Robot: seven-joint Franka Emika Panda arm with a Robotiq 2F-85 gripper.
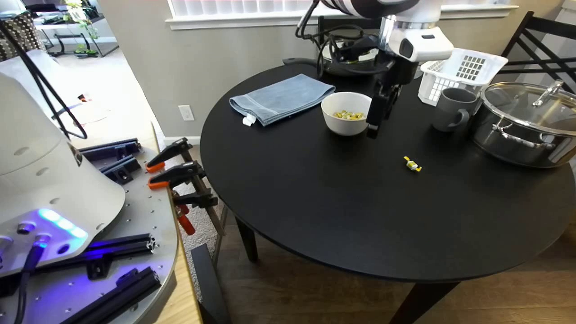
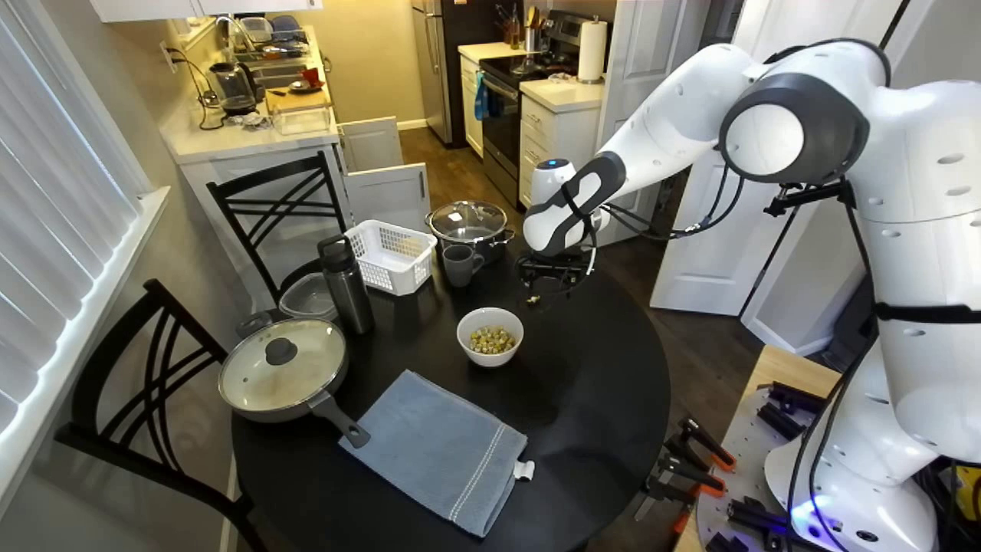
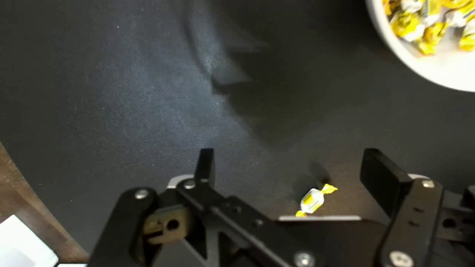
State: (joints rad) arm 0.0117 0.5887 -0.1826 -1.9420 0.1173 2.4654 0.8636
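Candies in white bowl

It was a home, with a table and chairs by a kitchen that had a stove and fridge.

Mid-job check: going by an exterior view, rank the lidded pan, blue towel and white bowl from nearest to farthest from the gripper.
From the open gripper, sides as pictured in an exterior view:
1. White bowl, just to the lower left.
2. Blue towel, lower down, past the bowl.
3. Lidded pan, farthest left of the three.
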